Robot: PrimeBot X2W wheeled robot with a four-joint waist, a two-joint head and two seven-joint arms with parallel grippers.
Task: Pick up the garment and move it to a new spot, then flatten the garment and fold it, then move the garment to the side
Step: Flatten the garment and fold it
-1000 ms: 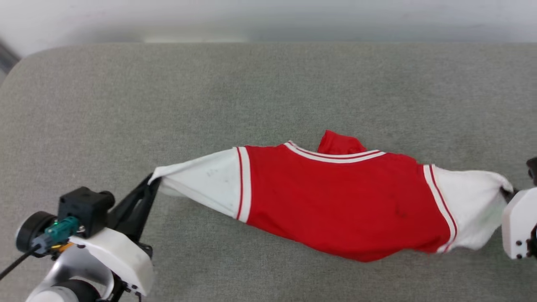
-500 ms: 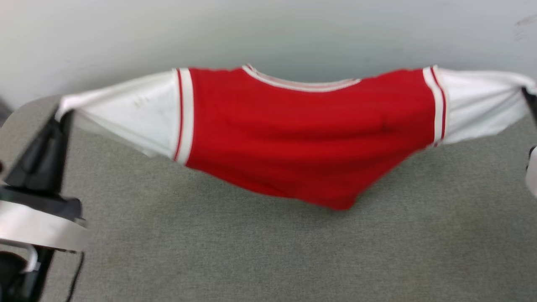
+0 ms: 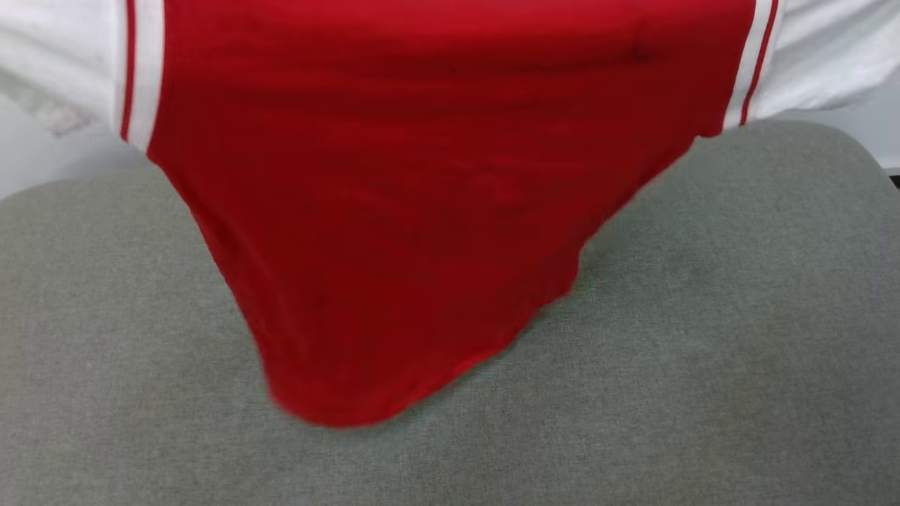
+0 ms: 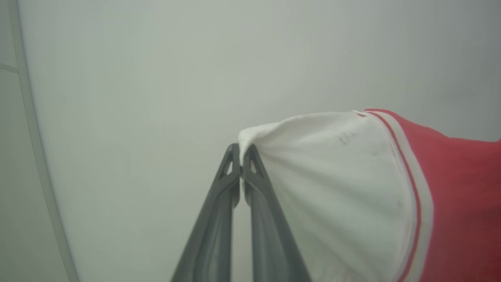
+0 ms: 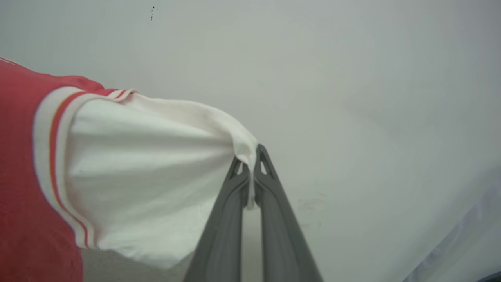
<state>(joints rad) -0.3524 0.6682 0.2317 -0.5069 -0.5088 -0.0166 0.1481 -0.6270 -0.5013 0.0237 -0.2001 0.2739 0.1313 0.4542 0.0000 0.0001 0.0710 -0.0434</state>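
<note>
The garment point(image 3: 422, 211), a red shirt with white sleeves and red-white striped trim, hangs spread in the air above the grey padded surface point(image 3: 738, 337), its red hem drooping to a point near the surface. In the left wrist view my left gripper point(image 4: 241, 150) is shut on the tip of one white sleeve point(image 4: 332, 176). My right gripper point(image 5: 250, 156) pinches the tip of the other white sleeve point(image 5: 156, 164), jaws shut on the cloth. The sleeves stretch outward toward both upper corners of the head view.
A pale wall point(image 3: 70, 161) rises behind the grey surface. The surface's rounded far right corner point(image 3: 865, 151) shows in the head view. A pale vertical strip point(image 4: 35, 156) runs down the left of the left wrist view.
Both grippers have lifted the garment off the grey surface and up high, stretched between the sleeves. The head camera has also shifted, and the grippers have left its frame.
</note>
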